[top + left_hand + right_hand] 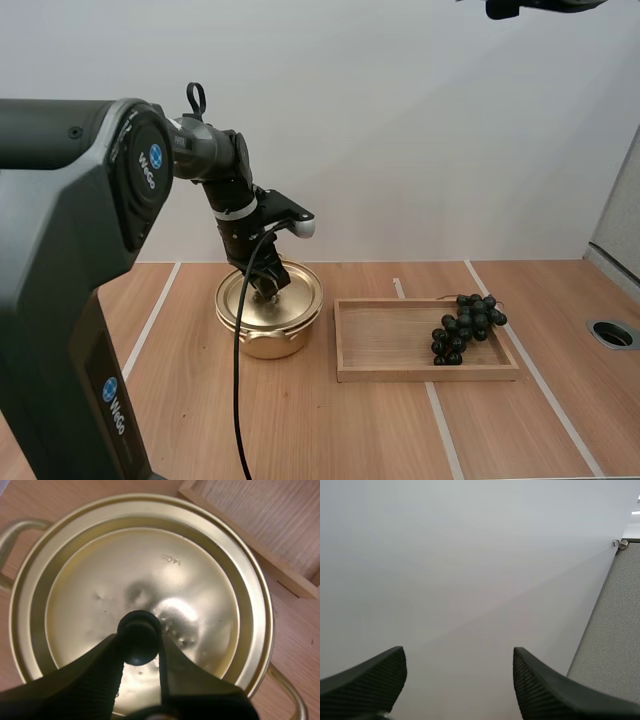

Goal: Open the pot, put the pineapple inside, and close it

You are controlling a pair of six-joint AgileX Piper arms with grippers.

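While the left claw (140, 643) points steeply down over the golden pot (262, 341), its two black fingers (95, 675) stand only slightly apart and pinch the round black knob (139, 630) of the lid (150, 575) between their tips. The lid sits flat and closed on the pot directly beneath this claw, with the knob upright at its centre. One pot handle (14, 535) juts out to each side below the rim. The left arm slopes forward and down from its base, the wrist bent so the claw comes at the knob from above with a slight tilt.

To the right of that claw, just beside the pot, a wooden tray (390, 373) lies on the bench (330, 430). A bunch of dark grapes (468, 325) rests at the tray's end farthest from the claw, its long axis running diagonally.

The right claw (458, 654) is spread wide, holding nothing, and faces a pale wall.
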